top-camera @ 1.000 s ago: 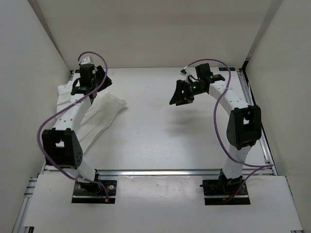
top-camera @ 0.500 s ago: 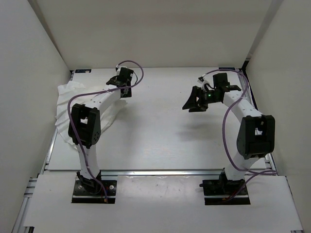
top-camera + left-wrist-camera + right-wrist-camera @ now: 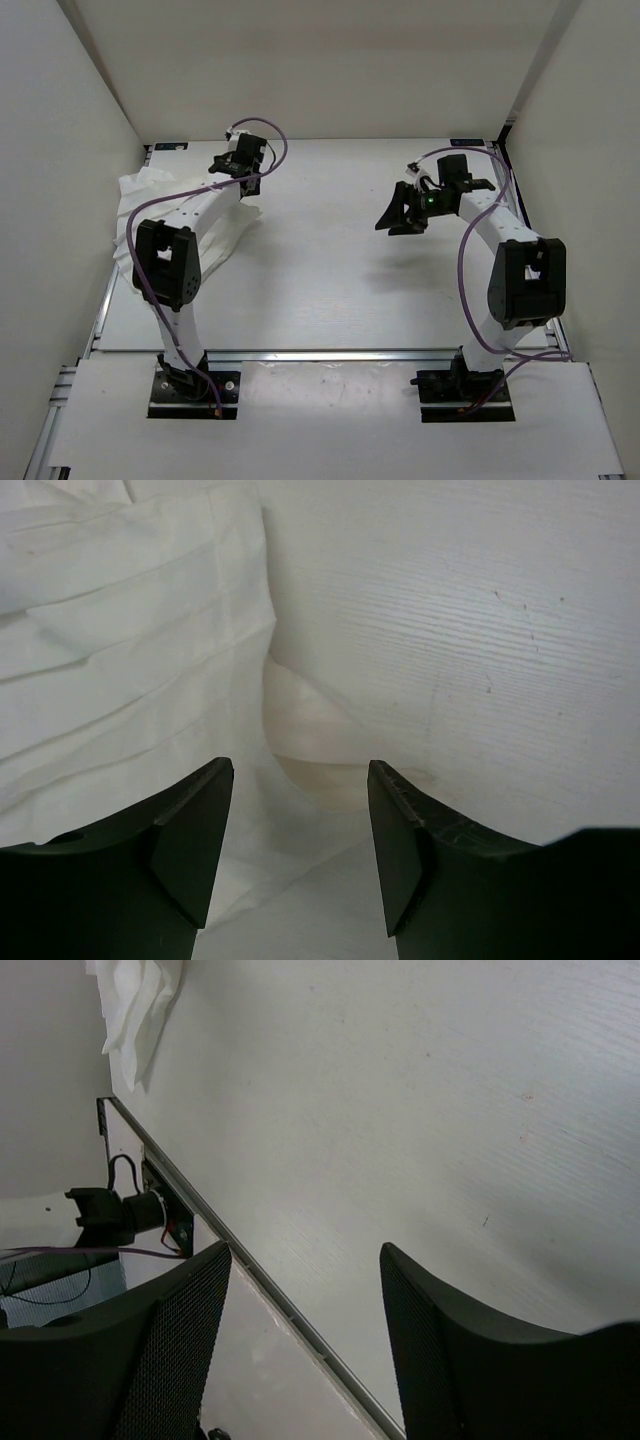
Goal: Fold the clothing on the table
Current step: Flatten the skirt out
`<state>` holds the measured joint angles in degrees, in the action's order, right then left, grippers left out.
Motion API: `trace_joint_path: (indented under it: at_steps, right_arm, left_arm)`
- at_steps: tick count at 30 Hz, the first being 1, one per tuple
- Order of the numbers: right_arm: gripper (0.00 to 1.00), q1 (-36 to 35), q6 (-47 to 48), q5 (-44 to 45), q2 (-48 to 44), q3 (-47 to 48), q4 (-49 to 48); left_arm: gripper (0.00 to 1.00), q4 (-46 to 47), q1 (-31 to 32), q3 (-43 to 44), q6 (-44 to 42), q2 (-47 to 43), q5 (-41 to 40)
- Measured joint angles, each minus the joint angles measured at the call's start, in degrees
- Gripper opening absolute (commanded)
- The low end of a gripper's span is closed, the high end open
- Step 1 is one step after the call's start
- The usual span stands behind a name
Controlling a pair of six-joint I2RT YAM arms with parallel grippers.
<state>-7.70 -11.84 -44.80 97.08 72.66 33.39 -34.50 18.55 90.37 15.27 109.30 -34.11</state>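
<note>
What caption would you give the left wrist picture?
Open left gripper poised above the edge of the white pleated clothing on the table.

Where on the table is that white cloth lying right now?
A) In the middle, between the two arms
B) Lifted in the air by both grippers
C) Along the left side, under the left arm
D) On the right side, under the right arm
C: the white cloth lies rumpled along the left side of the table with the left arm reaching over it; the right gripper hangs open over bare table.

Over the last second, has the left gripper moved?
Yes. The left gripper swung right, away from the left wall, toward the table's middle.
</note>
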Motion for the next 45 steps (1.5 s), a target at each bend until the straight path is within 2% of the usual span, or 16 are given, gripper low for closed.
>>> trace_joint_path:
  at_steps: [8, 11, 14, 16, 20, 24, 29, 32, 34, 36, 38, 39, 42, 45]
  right_arm:
    - [0.67, -1.05, 0.0, -0.11, 1.81, 2.21, 0.02]
    - [0.67, -0.98, -0.02, -0.35, 1.88, 2.23, 0.04]
    - [0.66, -0.79, -0.02, -0.39, 1.88, 2.23, 0.07]
    - [0.67, -0.55, -0.04, -0.39, 1.88, 2.23, 0.07]
    - [0.67, 0.42, 0.0, -0.39, 1.88, 2.23, 0.07]
    - [0.66, 1.99, -0.07, -0.52, 1.88, 2.1, -0.04]
    - [0.66, 3.89, -0.57, -0.79, 1.88, 1.49, -0.44]
    - [0.66, 4.46, -1.14, -0.83, 1.84, 1.03, -1.01]
    - [0.67, 4.55, -1.4, -0.87, 1.6, -0.07, -1.75]
    - [0.66, 4.59, -1.66, -0.87, 1.29, -1.49, -1.99]
    - [0.66, 4.63, -1.79, -0.83, 1.18, -2.67, -1.99]
    - [0.66, 4.7, -1.9, -0.81, 1.16, -3.72, -2.1]
    - [0.66, 5.03, -2.21, -0.83, 1.11, -4.24, -2.01]
    - [0.67, 5.62, -2.56, -0.85, 1.09, -4.24, -2.23]
  left_arm:
    - [0.67, -0.04, -2.54, -0.46, 0.07, -0.63, 0.09]
    - [0.63, 0.0, -2.67, -0.66, 0.04, -0.09, 0.28]
    - [0.4, -0.11, -2.69, -0.55, 0.35, 1.64, 0.72]
    - [0.0, -0.52, -2.69, -0.22, 0.59, 3.5, 1.68]
    - [0.0, -2.36, -2.47, 0.02, 0.42, 6.23, 4.87]
    - [0.0, -5.57, -0.33, 4.81, 0.48, 6.93, 12.79]
    - [0.0, -7.23, 9.99, 21.2, 0.24, 7.72, 20.0]
    - [0.0, -4.96, 15.85, 22.99, 1.38, 4.37, 25.09]
    - [0.0, -3.02, 16.98, 18.69, 2.67, -0.22, 28.24]
    - [0.0, -1.57, 15.13, 11.89, 4.02, -6.36, 29.81]
    - [0.0, 0.11, 11.21, 5.16, 5.4, -12.11, 30.56]
    - [0.0, 0.79, 6.19, -1.16, 6.75, -17.66, 30.49]
    - [0.0, 3.8, 1.81, -9.64, 7.72, -23.21, 30.27]
    - [0.0, 4.24, 1.31, -19.39, 8.37, -26.23, 30.32]
